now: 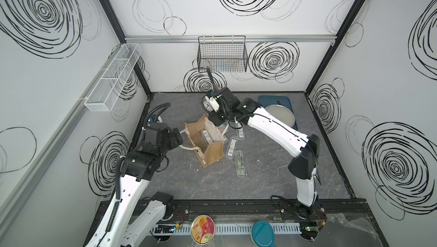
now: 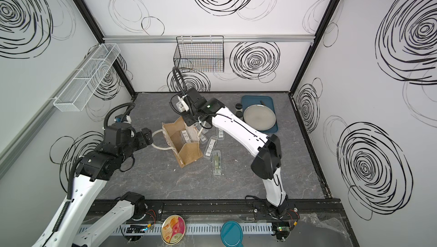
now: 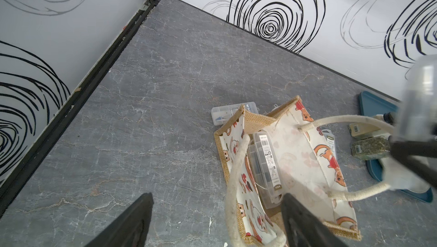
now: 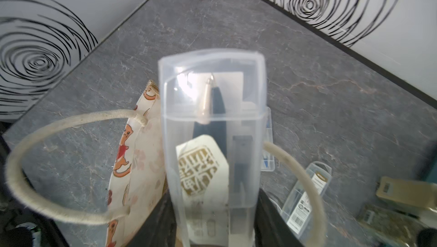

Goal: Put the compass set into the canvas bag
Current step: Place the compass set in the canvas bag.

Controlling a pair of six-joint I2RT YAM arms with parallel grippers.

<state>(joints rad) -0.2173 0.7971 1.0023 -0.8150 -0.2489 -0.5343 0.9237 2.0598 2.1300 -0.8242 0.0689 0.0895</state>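
Item 1, compass set (image 4: 212, 127): clear plastic case, gold seal-style print on a cream label, unreadable. Clamped in right tool (image 4: 216, 217) at far rim of canvas bag (image 1: 208, 144).
Item 2, second case (image 3: 266, 153): barcode label, text too small to read, inside the bag.
Item 3, loose cases (image 1: 231, 147): on bench (image 1: 212, 186) beside the bag.
Item 4, left tool (image 3: 217, 196): jaws apart, by the near rope handle (image 3: 233, 186).

Both top views look steeply down from high above the front edge of the table (image 1: 212, 186) toward the back wall (image 1: 189, 9), taking in the whole scene (near twins, shifted slightly sideways). The left wrist camera looks down close over the bag (image 3: 295, 153). The right wrist camera, nearer still, faces along a clear case (image 4: 212, 120); both wrist views share the bag.
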